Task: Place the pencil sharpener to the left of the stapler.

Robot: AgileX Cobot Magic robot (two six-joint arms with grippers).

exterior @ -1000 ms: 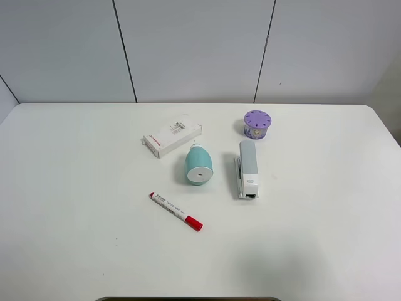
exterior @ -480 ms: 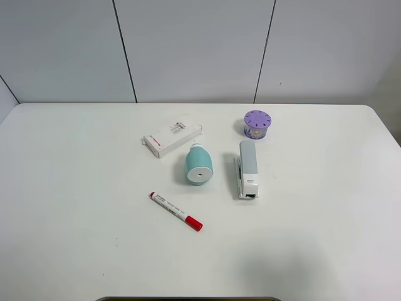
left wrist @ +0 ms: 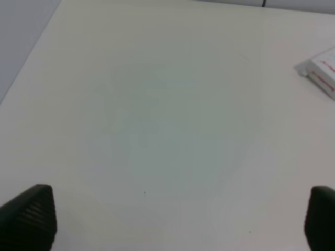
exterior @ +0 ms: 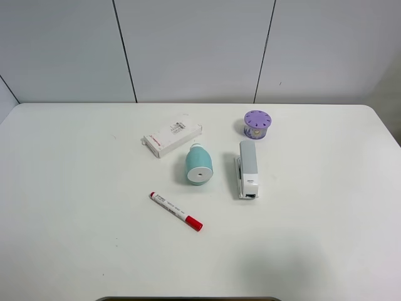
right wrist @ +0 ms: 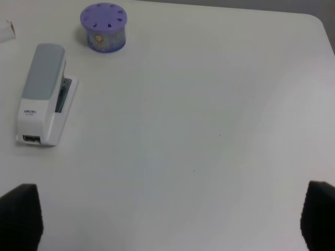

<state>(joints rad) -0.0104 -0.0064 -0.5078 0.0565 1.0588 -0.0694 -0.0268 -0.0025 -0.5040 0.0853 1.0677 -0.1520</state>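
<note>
**Both grippers spread wide above the counter; sharpener lies left of stapler**

The left gripper [left wrist: 178,219] appears only in the left wrist view. Its two dark fingertips [left wrist: 29,214] sit at opposite edges of the picture, so the jaws stand wide apart. Nothing lies between them, and they touch no object. Bare counter [left wrist: 157,130] fills the space ahead, with one corner of the white box [left wrist: 320,69] at the edge of the view.

The right gripper [right wrist: 170,217] appears only in the right wrist view. Its fingertips [right wrist: 20,214] likewise sit at the two far edges, so the jaws are fully parted and hold nothing. The stapler [right wrist: 46,94] and the purple cylinder [right wrist: 103,27] lie ahead of it, well clear of the fingertips.

In the exterior high view neither arm is visible. The pencil sharpener [exterior: 198,164] lies on its side near the middle of the counter [exterior: 75,188], its flat white end with the small centre hole facing the camera. The stapler [exterior: 247,169] lies to its right, near but apart, long axis running front to back. The white box [exterior: 172,135] lies just behind the sharpener. The purple cylinder [exterior: 257,124] stands just behind the stapler. A marker with a red cap [exterior: 176,211] lies diagonally in front of the sharpener.
</note>
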